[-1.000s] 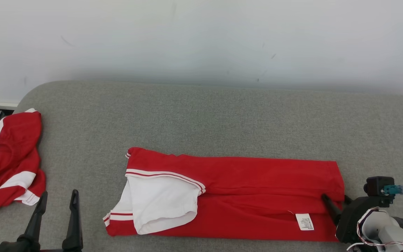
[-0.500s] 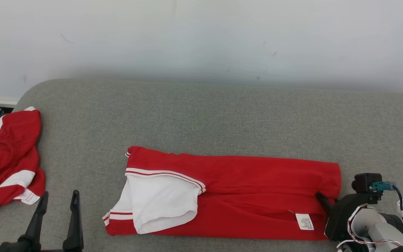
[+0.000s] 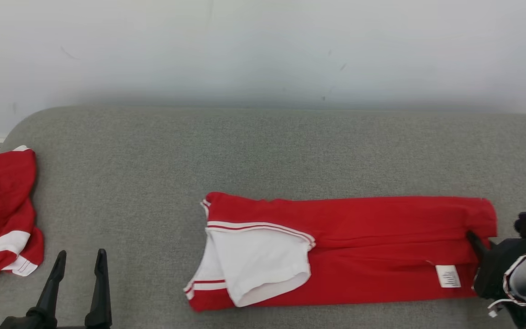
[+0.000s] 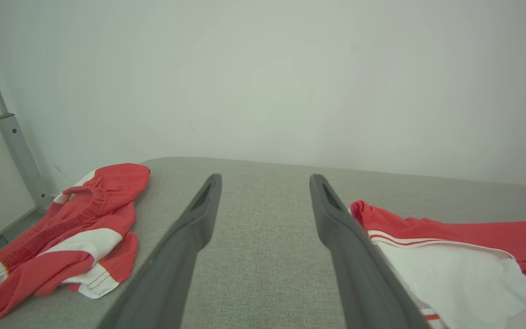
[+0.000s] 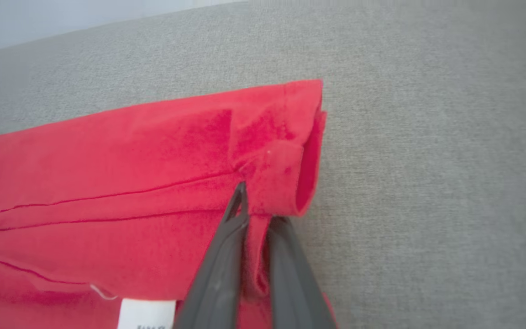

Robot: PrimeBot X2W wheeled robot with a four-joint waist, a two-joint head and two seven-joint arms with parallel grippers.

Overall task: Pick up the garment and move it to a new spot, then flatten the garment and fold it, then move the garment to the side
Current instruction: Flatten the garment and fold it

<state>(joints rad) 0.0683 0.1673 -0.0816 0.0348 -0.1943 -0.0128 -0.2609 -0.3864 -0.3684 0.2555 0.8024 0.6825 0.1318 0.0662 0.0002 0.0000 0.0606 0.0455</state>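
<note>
The garment [image 5: 107, 160] is being pinched at its end, apparently by one fold, by the right gripper [image 5: 258, 206]; the left gripper [image 4: 265, 183] is being held wide open.

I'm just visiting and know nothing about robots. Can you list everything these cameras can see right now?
folded garment: one, red with a white sleeve and striped trim, flat, centre-right of the surface
label: one, white, on the folded garment near its right end
crumpled garment: one, red and white, at the surface's left edge
padded surface: one, grey, under both garments
wall: one, white, behind the surface
left end effector: one, dark, open, lower left, between the two garments
right end effector: one, dark, shut on the folded garment's right end
</note>
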